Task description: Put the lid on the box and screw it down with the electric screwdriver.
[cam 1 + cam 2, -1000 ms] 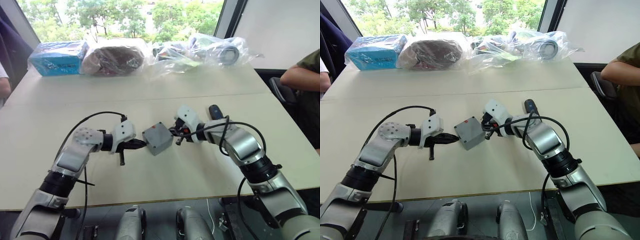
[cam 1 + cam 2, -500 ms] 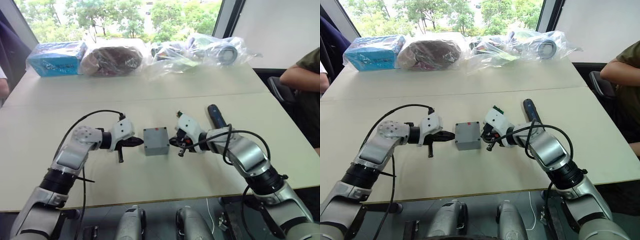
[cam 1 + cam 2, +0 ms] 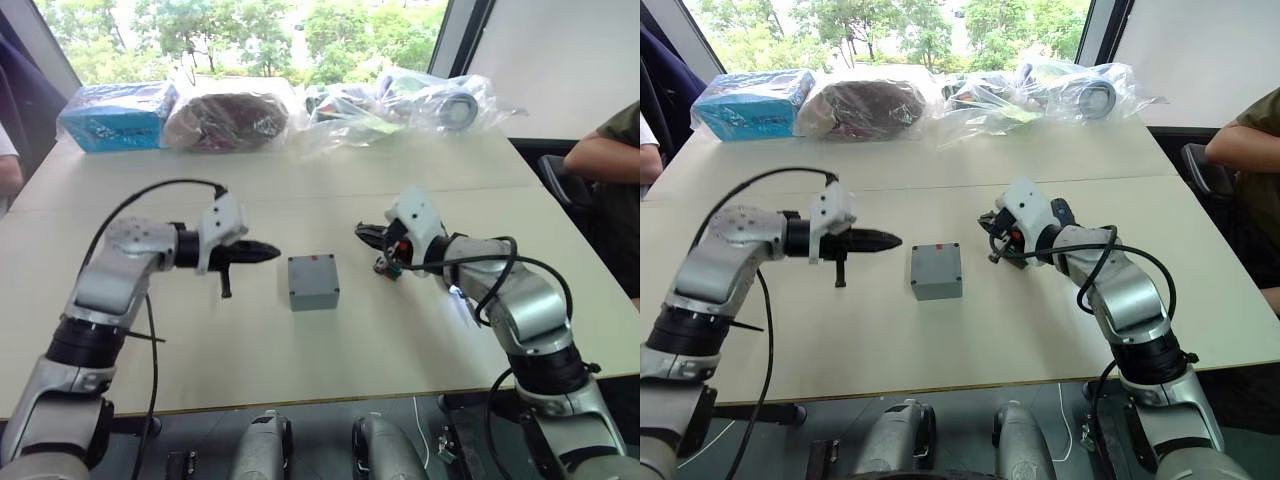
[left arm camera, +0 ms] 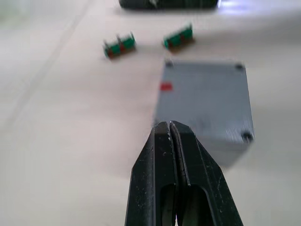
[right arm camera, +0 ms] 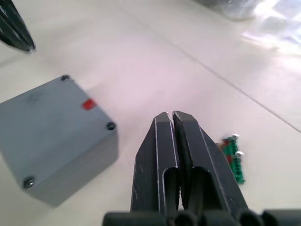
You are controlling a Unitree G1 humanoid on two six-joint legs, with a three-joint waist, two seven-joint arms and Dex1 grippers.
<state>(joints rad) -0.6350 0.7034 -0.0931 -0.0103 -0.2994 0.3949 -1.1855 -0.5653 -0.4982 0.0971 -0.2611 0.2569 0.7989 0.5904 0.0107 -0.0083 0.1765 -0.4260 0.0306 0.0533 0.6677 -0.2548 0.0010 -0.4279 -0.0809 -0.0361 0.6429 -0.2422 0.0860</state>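
Note:
The grey box (image 3: 314,297) rests flat on the table's middle with the lid (image 3: 312,270) on top, red mark up. Dark screw heads show in the lid's corners (image 5: 111,126). My left gripper (image 3: 272,252) is shut and empty, hovering a short way left of the box, tips toward it. On the other side, my right gripper (image 3: 362,232) is likewise shut and empty, apart from the box and slightly farther back. The electric screwdriver (image 3: 1061,209) lies behind my right wrist, mostly hidden by it.
Small green-red parts (image 4: 119,45) (image 4: 178,36) lie on the table just right of the box, under my right gripper. Plastic bags (image 3: 400,100) and a blue carton (image 3: 112,115) line the far edge. A person's arm (image 3: 605,150) shows at the right edge.
The box, askew between both grippers a second ago, now lies straight. Both grippers have drawn away from it, the left one leftward and up, the right one rightward and back.

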